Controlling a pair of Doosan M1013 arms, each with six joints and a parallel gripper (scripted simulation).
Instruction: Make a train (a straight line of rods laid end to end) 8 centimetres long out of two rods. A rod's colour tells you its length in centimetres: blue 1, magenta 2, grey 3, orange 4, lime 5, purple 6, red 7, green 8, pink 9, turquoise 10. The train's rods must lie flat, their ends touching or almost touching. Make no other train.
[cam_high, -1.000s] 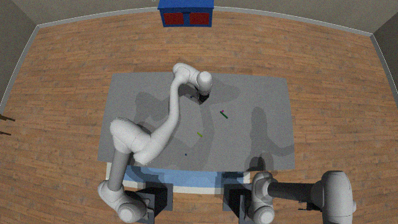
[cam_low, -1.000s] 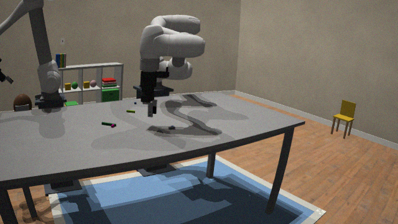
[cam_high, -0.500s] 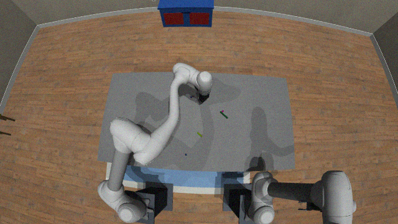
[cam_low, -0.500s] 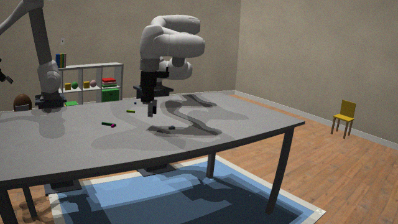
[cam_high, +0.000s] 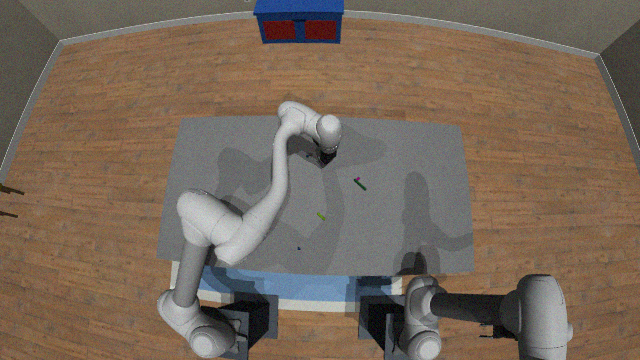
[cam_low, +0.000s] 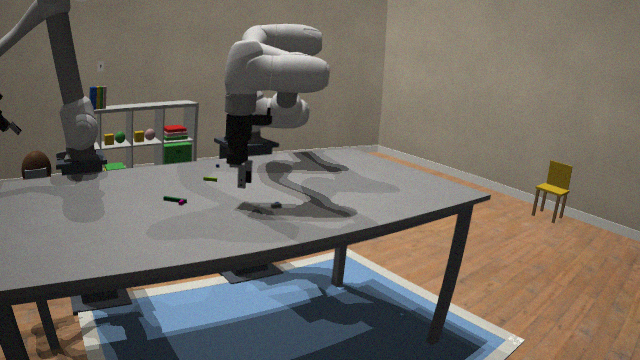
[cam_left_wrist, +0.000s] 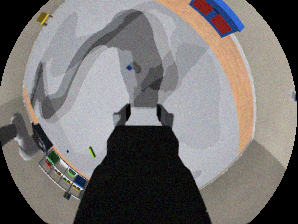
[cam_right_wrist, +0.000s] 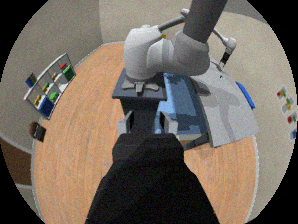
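Note:
A lime rod (cam_high: 321, 216) (cam_low: 210, 179) (cam_left_wrist: 92, 151) lies flat mid-table. A dark green rod (cam_high: 361, 185) (cam_low: 172, 199) lies flat with a short magenta rod (cam_high: 357, 178) (cam_low: 182, 202) close beside one end; whether they touch is unclear. A small blue rod (cam_high: 299, 248) (cam_low: 217, 165) (cam_left_wrist: 68, 151) lies near the robot-side edge. Another blue rod (cam_high: 308, 155) (cam_left_wrist: 129, 67) lies close beside a grey rod (cam_left_wrist: 137, 67). My left gripper (cam_low: 244, 184) (cam_left_wrist: 143, 109) is open and empty above the table, near this pair. My right gripper (cam_right_wrist: 146, 116) is open and empty, off the table.
The grey table (cam_high: 425, 150) (cam_low: 100, 250) carries the rods. The left arm (cam_high: 280, 170) reaches across the table's left half in the top view. The right arm (cam_high: 470, 307) is folded beyond the table's near right corner. A blue cabinet (cam_high: 300, 25) stands far behind the table.

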